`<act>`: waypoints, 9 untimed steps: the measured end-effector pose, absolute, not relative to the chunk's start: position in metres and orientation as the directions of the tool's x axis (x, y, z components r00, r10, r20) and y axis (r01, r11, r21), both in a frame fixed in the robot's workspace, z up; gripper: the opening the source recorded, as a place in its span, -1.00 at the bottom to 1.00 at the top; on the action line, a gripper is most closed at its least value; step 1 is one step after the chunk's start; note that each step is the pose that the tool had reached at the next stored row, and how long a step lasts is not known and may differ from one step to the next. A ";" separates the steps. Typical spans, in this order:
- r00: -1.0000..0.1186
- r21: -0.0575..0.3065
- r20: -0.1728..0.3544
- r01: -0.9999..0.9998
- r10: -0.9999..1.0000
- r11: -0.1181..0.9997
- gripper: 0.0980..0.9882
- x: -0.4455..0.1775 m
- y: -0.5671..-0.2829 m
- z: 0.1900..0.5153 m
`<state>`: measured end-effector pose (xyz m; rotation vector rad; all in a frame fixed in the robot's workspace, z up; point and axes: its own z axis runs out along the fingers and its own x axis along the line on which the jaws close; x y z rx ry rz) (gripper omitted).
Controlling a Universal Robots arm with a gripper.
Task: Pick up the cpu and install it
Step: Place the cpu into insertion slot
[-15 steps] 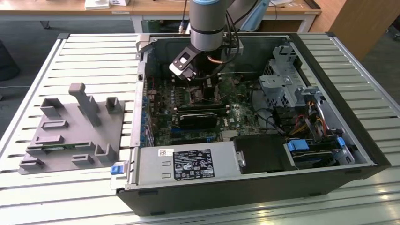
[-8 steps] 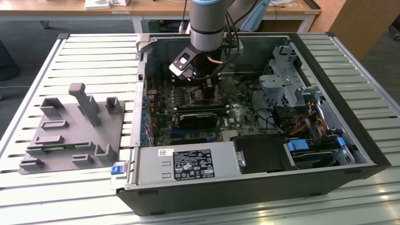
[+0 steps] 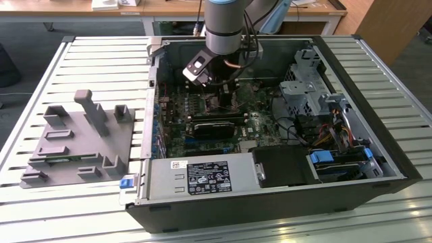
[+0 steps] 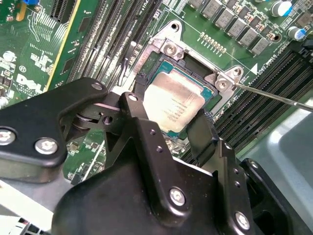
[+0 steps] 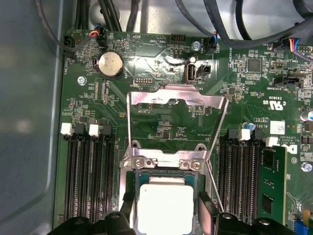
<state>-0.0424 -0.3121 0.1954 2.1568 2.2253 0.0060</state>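
Second wrist view: flat, square, silver-grey cpu (image 4: 173, 101).

Slatted metal table (image 3: 101, 66), open computer case (image 3: 270, 202) on it — grey moulded holder (image 3: 74, 147) just beside

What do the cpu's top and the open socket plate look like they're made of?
The cpu: its top looks like metal, a matte silver-grey with a soft, even sheen and faint print. The socket plate: probably bare sheet steel, since it is brighter, throws back the light in patches, and has thin stamped edges.
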 end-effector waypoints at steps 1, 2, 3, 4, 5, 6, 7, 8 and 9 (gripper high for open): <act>-0.031 0.032 -0.028 0.999 0.999 0.032 0.16 -0.042 -0.312 0.196; -0.031 0.032 -0.028 0.999 0.999 0.032 0.16 -0.042 -0.312 0.197; -0.031 0.032 -0.028 0.999 0.999 0.032 0.16 -0.042 -0.312 0.199; -0.031 0.032 -0.028 0.999 0.999 0.032 0.16 -0.042 -0.312 0.200; -0.031 0.032 -0.028 0.999 0.999 0.032 0.16 -0.042 -0.312 0.201; -0.031 0.032 -0.028 0.999 0.999 0.032 0.16 -0.042 -0.312 0.203; -0.031 0.032 -0.028 0.999 0.999 0.032 0.16 -0.042 -0.312 0.204; -0.031 0.032 -0.028 0.999 0.999 0.032 0.16 -0.042 -0.312 0.205; -0.031 0.032 -0.028 0.999 0.999 0.032 0.13 -0.042 -0.312 0.206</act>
